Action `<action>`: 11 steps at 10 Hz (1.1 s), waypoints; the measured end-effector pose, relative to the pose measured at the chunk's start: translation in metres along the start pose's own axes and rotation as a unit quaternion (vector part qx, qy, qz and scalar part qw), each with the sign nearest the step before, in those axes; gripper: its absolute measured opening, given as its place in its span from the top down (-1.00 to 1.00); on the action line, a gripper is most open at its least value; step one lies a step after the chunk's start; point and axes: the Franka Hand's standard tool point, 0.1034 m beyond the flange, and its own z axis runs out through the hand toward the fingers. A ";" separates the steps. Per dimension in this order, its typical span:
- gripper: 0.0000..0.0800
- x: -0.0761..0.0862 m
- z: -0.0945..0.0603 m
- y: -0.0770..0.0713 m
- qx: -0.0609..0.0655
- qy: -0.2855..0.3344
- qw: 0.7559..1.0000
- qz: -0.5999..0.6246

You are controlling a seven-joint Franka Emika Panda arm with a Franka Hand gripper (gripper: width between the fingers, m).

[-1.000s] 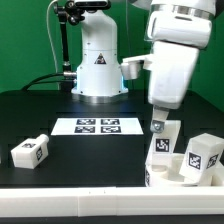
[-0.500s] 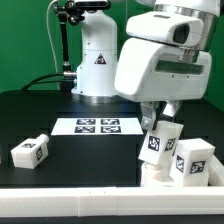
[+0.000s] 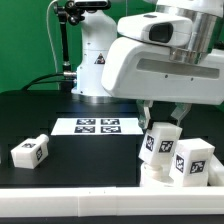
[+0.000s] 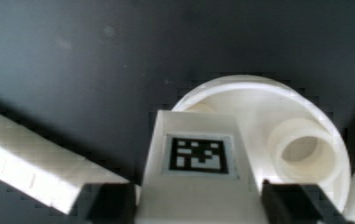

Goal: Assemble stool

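My gripper (image 3: 160, 121) is shut on a white stool leg (image 3: 157, 143) with a black-and-white tag, and holds it tilted just above the round white seat (image 3: 160, 181) at the exterior view's lower right. A second leg (image 3: 193, 158) stands on the seat next to it. A third leg (image 3: 31, 151) lies on the black table at the exterior view's left. In the wrist view the held leg (image 4: 199, 150) fills the gap between my two dark fingers (image 4: 106, 198), over the seat (image 4: 272, 100) and near a round hole (image 4: 304, 152) in it.
The marker board (image 3: 97, 126) lies flat in the middle of the table, in front of the arm's white base (image 3: 98, 65). A long white rail (image 4: 23, 150) runs beside the seat in the wrist view. The arm's bulky white wrist (image 3: 165, 60) hangs over the exterior view's right.
The wrist has swung round and now looms larger in the exterior view. The held leg has stayed in about the same place, tilted, still over the seat. The grip is unchanged.
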 end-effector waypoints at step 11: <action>0.16 0.002 0.002 0.000 0.065 -0.005 0.908 0.413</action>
